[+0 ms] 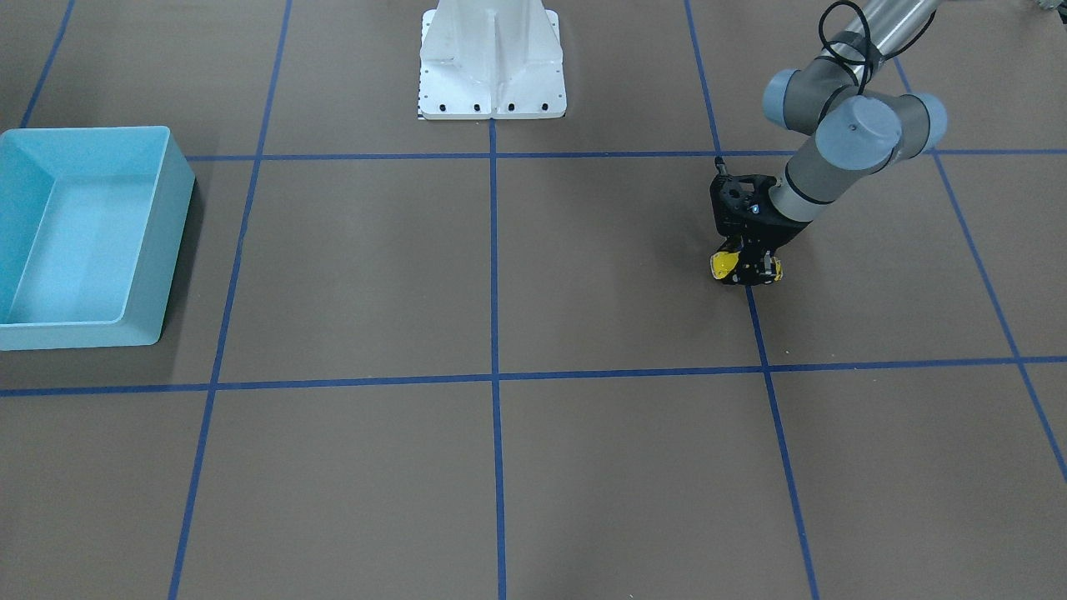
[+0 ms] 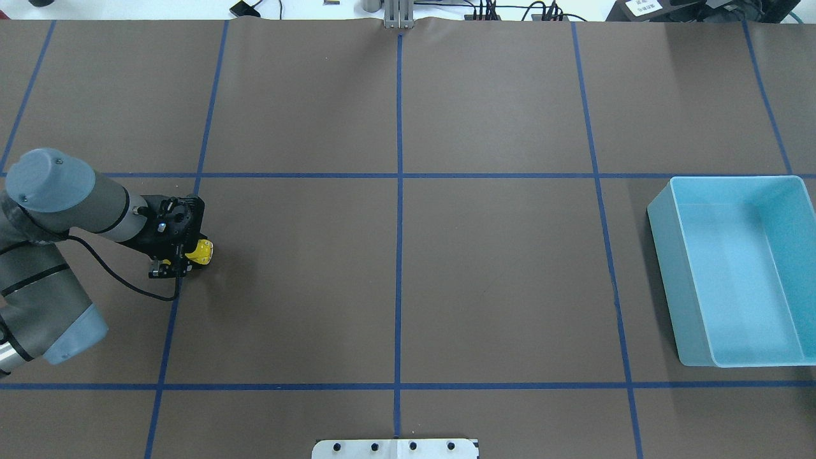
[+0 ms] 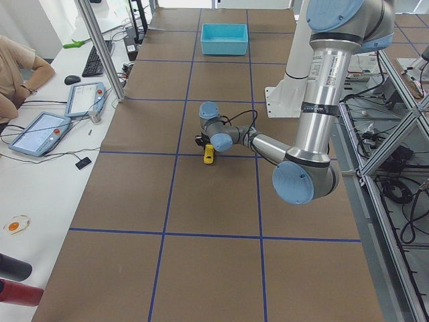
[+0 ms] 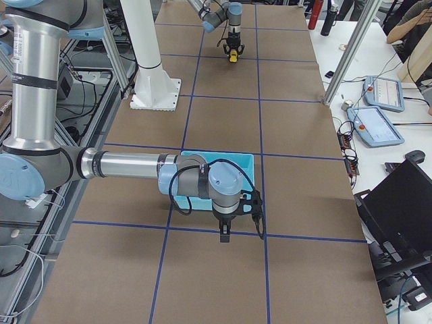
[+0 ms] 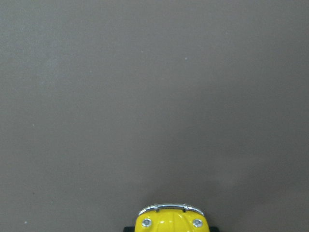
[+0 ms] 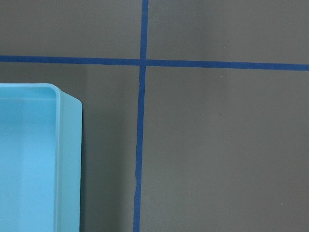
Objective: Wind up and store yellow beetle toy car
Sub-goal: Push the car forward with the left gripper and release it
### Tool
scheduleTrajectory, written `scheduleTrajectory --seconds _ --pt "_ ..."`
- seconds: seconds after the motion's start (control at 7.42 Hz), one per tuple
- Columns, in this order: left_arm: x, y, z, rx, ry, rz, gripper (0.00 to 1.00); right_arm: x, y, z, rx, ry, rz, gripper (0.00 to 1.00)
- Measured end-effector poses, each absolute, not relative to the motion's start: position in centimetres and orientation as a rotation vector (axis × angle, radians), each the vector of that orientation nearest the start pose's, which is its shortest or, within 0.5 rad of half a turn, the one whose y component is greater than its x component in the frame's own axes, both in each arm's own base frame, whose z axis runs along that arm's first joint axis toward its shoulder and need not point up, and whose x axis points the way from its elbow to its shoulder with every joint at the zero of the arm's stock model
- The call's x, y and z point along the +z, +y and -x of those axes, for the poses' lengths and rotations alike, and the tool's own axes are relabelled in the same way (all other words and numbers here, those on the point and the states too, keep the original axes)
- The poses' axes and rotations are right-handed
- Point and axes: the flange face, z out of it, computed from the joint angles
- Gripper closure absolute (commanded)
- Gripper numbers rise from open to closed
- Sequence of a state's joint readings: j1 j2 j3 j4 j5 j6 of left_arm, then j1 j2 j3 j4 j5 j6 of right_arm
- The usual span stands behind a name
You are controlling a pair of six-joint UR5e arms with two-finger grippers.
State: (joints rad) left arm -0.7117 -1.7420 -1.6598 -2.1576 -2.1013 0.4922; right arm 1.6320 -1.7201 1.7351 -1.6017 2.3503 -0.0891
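Two views differ: the left wrist camera alone shows the silver bumper point(image 5: 170, 208) of the yellow beetle toy car point(image 5: 171, 223), clamped on the blue-taped brown table point(image 1: 617, 467) by the left gripper point(image 1: 748, 271). Only a side view shows the right gripper point(image 4: 225, 233), opening unclear, near the light blue bin point(image 6: 67, 169); a white desk point(image 3: 47, 188) borders the table.

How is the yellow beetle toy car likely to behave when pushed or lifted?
The yellow beetle toy car looks tiny compared with the light blue bin, so probably light. Its glossy, rounded shell may slip when gripped. On the flat table it likely rolls when pushed.
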Motion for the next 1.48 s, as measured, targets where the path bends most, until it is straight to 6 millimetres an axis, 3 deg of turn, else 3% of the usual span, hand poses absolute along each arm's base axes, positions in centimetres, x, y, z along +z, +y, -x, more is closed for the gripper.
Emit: scheduleTrajectory --seconds 0.67,0.81,1.48 --pt "47.5 -43.5 -37.8 1.462 0.716 -0.803 0.50 64.9 -42.3 -8.8 -0.025 -0.778 -0.043 0.00" --pt "47.9 -43.3 -37.6 1.463 0.716 -0.806 0.01 64.9 -42.3 -8.8 -0.026 -0.778 -0.045 0.00" --pt "48.1 -42.7 -36.8 1.463 0.719 -0.832 0.00 64.4 -42.6 -8.3 -0.043 -0.776 -0.050 0.00"
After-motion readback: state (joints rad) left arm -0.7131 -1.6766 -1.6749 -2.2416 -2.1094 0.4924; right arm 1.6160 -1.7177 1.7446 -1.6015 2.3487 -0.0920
